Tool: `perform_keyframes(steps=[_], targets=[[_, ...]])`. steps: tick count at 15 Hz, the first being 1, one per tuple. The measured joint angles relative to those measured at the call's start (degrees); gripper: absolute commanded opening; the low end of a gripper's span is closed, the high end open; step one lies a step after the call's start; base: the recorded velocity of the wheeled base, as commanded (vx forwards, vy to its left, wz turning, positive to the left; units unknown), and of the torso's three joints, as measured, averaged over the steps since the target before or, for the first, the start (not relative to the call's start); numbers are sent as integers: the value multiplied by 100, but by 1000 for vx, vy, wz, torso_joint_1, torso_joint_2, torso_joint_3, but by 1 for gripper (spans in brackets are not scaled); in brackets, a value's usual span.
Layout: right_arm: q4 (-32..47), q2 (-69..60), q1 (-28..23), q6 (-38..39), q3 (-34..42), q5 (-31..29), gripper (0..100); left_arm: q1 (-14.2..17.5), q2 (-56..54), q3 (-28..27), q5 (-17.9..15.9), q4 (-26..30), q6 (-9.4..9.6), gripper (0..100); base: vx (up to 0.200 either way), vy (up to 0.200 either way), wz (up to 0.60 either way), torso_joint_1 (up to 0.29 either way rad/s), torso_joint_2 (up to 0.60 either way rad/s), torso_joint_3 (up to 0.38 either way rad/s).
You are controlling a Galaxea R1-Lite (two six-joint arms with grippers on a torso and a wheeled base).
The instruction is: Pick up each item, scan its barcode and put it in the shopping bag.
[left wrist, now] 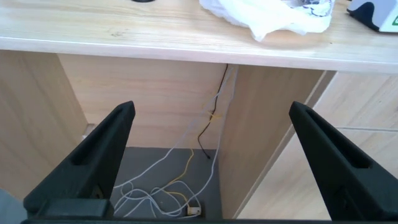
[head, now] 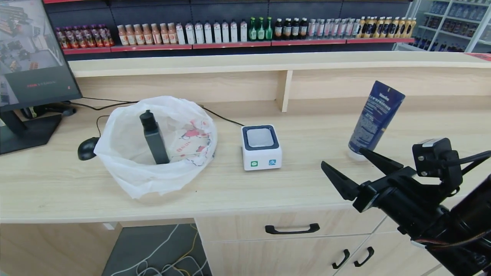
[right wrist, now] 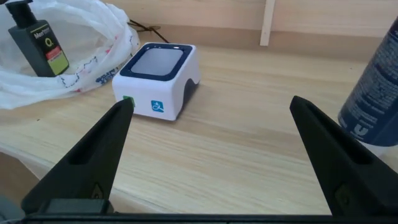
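Head view, left to right. I see a monitor standing at the back left corner of the counter, with a black mouse just beside it towards the middle.

The shopping bag sits next to the mouse on the left half of the counter, close to the front edge. It is white and its mouth is open upward. A dark bottle stands upright inside it.

The scanner, a white box with a dark-framed window on top, rests near the middle of the counter. It is just beside the bag and not touching it.

A blue tube stands cap-down on the right half of the counter, well apart from the scanner.

The right gripper hovers over the front edge on the right, near the tube. Its fingers are spread wide and hold nothing. In the right wrist view the fingers frame bare counter between the scanner and the tube.

In the left wrist view the left gripper hangs below the front edge of the counter, under the bag. It faces the recess where the cables lie, with its jaws spread apart and empty.
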Motion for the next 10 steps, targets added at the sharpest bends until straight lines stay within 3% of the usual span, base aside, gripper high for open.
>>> perform_keyframes(steps=[4,10], targets=[[0,-2,-5,-4,2,-10,100,0,0,0,0,0,-10,100,0,-200,0,1,1,5],[1,196,-330,-41,-354,-35,100,-7,0,0,1,0,-16,100,0,0,0,0,0,0]])
